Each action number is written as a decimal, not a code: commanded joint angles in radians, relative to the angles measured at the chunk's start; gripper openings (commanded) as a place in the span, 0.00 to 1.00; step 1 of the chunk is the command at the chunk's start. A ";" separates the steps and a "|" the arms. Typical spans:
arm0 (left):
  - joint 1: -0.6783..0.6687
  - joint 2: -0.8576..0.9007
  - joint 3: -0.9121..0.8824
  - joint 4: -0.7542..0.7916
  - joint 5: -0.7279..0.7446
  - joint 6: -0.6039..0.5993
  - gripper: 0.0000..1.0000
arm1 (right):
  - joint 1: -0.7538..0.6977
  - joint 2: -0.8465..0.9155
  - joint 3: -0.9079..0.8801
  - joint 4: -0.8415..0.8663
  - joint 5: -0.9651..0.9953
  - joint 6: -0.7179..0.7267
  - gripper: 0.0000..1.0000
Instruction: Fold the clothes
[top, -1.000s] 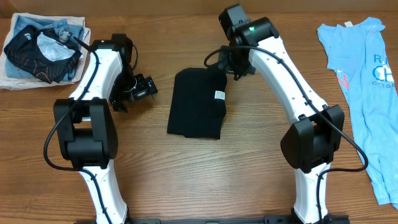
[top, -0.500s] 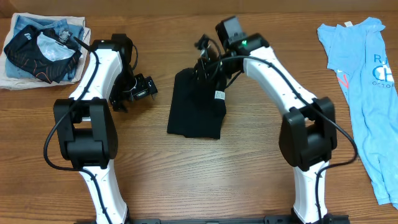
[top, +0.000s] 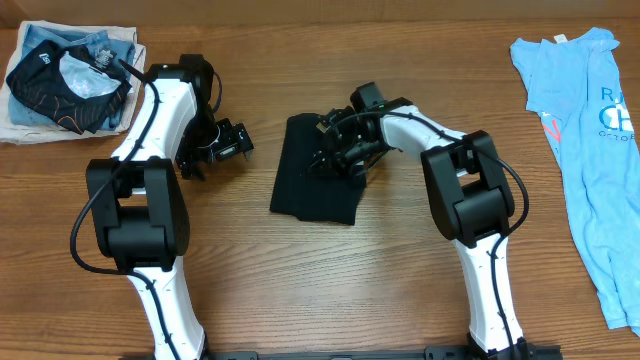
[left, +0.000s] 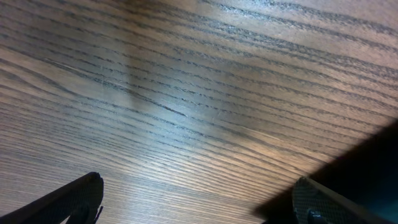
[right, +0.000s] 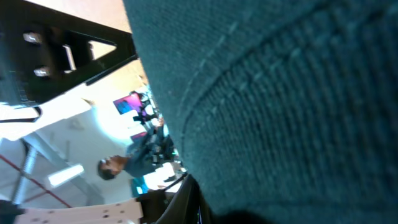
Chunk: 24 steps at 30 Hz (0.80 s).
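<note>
the right tool presses on the black t-shirt at its middle — to smooth it (i judge); the left tool, at 9 o'clock, hangs spread, apart.

**Table layout**

The folded T-shirt lies mid-table, with the right gripper on its middle. The left gripper is to its left – apart from it. A heap of garments occupies the far left corner, and another T-shirt lies along the right edge.
</note>
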 joint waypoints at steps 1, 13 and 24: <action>-0.007 -0.001 -0.010 -0.001 0.000 0.016 1.00 | -0.050 -0.072 0.000 -0.011 0.007 0.040 0.04; -0.007 -0.001 -0.010 0.004 0.000 0.015 1.00 | -0.097 -0.225 0.008 0.090 0.068 0.082 0.46; -0.007 -0.001 -0.010 0.004 0.000 0.016 1.00 | -0.057 -0.094 -0.084 0.011 0.157 0.078 0.45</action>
